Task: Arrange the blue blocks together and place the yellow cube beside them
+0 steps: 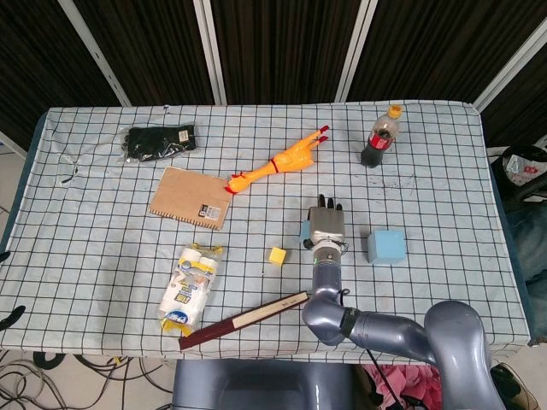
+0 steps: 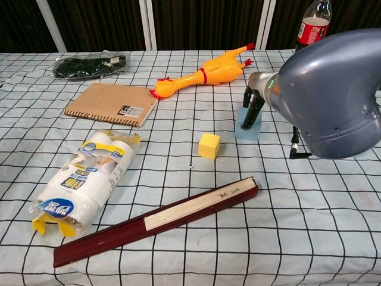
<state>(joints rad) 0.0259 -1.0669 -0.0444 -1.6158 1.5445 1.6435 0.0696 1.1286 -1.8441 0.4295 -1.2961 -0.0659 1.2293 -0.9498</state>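
Right hand (image 1: 326, 224) reaching down onto a small blue block (image 2: 248, 126), dark fingers (image 2: 252, 111) closing around it, larger blue block (image 1: 386, 247) sitting nearby, yellow cube (image 1: 277, 256) lying apart, cola bottle (image 1: 380, 137) holding dark liquid

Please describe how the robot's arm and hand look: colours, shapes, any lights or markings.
The right arm shows: smooth, rounded, glossy blue-grey segments with a dark band at one joint. Its wrist is a lighter grey cylinder with a small green light. The right hand has a silver-grey back and dark, almost black fingers. A thin black cable is visible, but no sleeves or readable markings. Only the fingertips of the left hand are in view.
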